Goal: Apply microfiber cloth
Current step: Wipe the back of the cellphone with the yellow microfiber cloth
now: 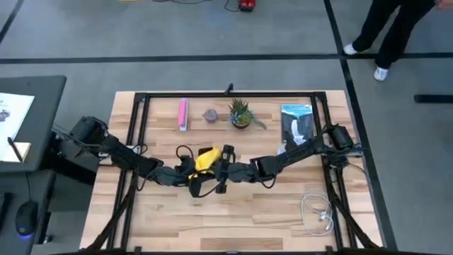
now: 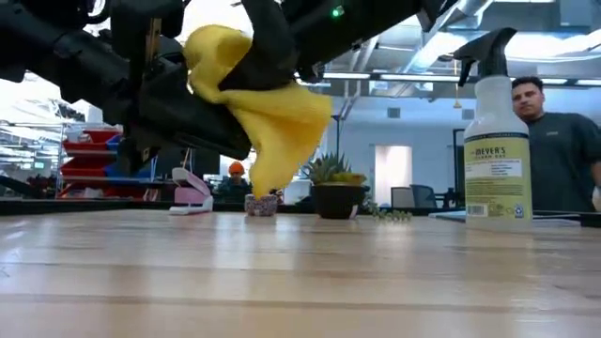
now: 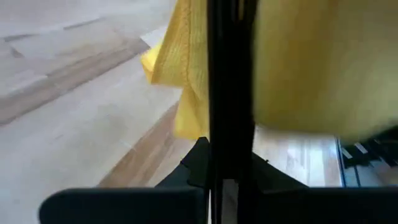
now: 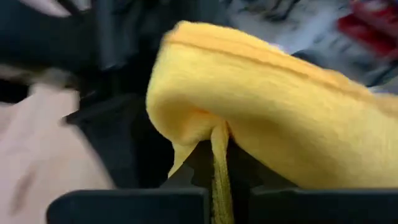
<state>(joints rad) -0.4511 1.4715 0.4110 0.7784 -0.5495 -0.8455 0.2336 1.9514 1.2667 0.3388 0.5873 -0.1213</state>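
wooden table is carrying both dark arms, which are reaching in from its left and right edges and meeting at its middle, with a spray bottle standing at the right, a potted plant and a pink bar sitting along the far side, and a white cable lying near the right corner. microfiber cloth is hanging bunched above the table, clear of the wood, between the two grippers. right gripper is showing its fingers clamped on a fold of it, while the left gripper is sitting against it with a thin black slab between its fingers, though i cannot tell whether they are gripping.
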